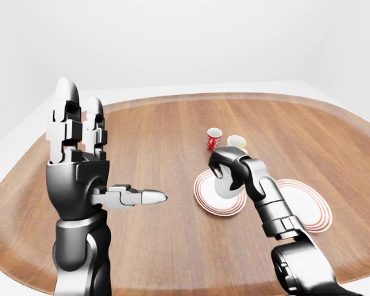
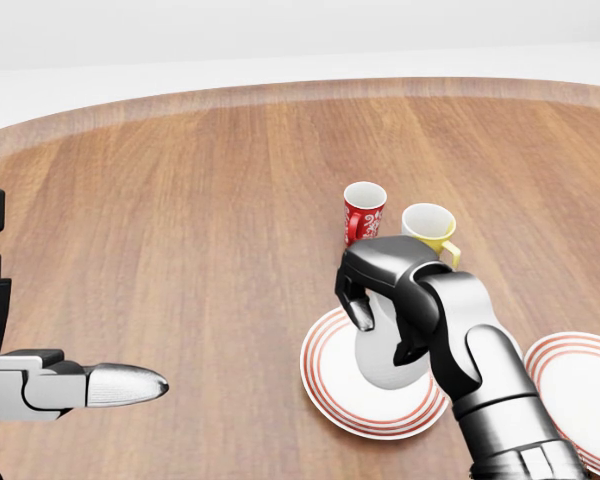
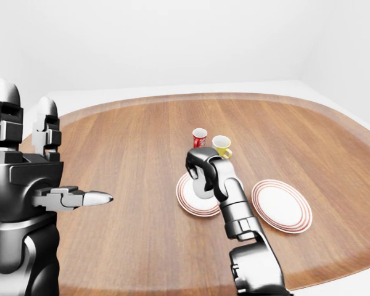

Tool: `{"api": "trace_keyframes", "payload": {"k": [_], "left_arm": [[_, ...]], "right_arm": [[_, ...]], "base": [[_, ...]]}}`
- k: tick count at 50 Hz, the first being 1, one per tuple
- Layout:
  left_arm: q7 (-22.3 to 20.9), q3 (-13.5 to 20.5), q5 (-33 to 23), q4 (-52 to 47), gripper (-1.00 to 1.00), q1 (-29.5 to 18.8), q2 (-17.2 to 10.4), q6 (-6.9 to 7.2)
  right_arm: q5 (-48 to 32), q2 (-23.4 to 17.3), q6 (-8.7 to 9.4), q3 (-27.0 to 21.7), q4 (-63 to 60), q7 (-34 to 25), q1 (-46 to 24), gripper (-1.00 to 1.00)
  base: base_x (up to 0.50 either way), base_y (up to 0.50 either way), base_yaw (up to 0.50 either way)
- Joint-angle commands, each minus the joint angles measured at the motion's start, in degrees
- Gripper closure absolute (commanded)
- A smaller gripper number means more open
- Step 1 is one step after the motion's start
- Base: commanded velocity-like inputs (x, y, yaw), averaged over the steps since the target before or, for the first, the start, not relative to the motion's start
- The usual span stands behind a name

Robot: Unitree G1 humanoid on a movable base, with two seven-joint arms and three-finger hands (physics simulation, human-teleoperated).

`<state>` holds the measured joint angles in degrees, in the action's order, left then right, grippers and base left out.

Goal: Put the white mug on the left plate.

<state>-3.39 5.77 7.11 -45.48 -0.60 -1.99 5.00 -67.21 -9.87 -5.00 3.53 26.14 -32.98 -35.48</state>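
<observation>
Bare simulated test room: blank white walls (image 3: 172,37), no furnishings besides one large rounded wooden surface (image 3: 129,148). Tableware only, two red-ringed plates (image 3: 282,206) and mugs (image 3: 200,137), suggests a dining setup.
</observation>
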Motion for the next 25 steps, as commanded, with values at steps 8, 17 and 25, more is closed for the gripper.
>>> {"api": "trace_keyframes", "payload": {"k": [8,17,25], "left_arm": [[0.1,0.6,0.6,0.2,-1.00,-0.5,-0.2,0.00],[0.1,0.6,0.5,0.5,-1.00,-0.5,-0.2,0.00],[0.0,0.3,0.4,0.6,-1.00,-0.3,-0.2,0.00]], "right_arm": [[-6.7,1.9,0.00,4.1,44.1,24.4,-19.5,1.00],[-8.9,3.2,0.00,5.3,48.3,29.8,-19.3,1.00],[-11.0,4.3,0.00,5.6,49.7,32.4,-18.3,1.00]], "base": [[0.00,0.00,0.00],[0.00,0.00,0.00],[0.00,0.00,0.00]]}}
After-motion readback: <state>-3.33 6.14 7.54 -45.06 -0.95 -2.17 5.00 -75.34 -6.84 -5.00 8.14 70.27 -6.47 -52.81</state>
